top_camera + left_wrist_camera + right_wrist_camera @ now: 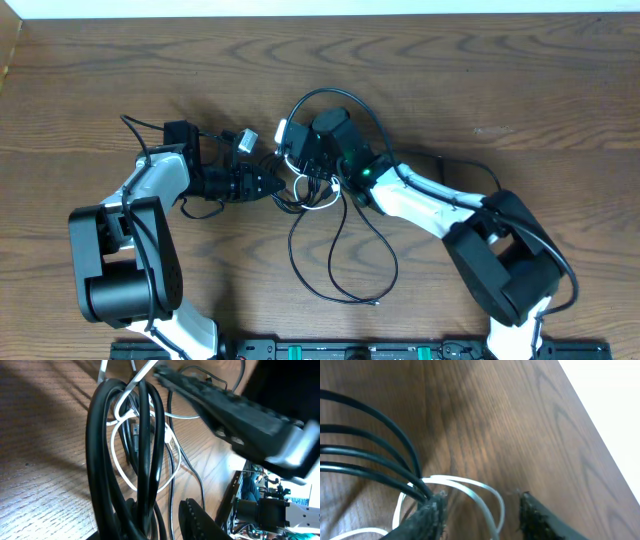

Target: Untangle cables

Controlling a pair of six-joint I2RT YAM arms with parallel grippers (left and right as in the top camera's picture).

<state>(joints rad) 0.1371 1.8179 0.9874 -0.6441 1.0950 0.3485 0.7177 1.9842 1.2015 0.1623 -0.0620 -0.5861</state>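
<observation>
— Where do the cables lie?

— In a knot around the middle of the table (520,80), well away from every edge. The black cable (330,91) sends long loops toward the near edge. One small plug end (377,300) lies loose on the wood there. The white cable (322,203) is curled inside the knot.

— And the grippers?

— Both meet at the knot from opposite sides. The right gripper (481,496) stands released, with its fingers apart. A loop of white cable shows in the gap, and several black strands bunch against the tip of one finger (427,512).

— Is the left gripper gripping anything?

— I cannot tell. The left gripper (172,437) has its fingers apart too, but a bundle of black strands runs right across its fingertips, close to the camera. The white cable loops through that bundle. Whether the tips pinch a strand is hidden.
</observation>
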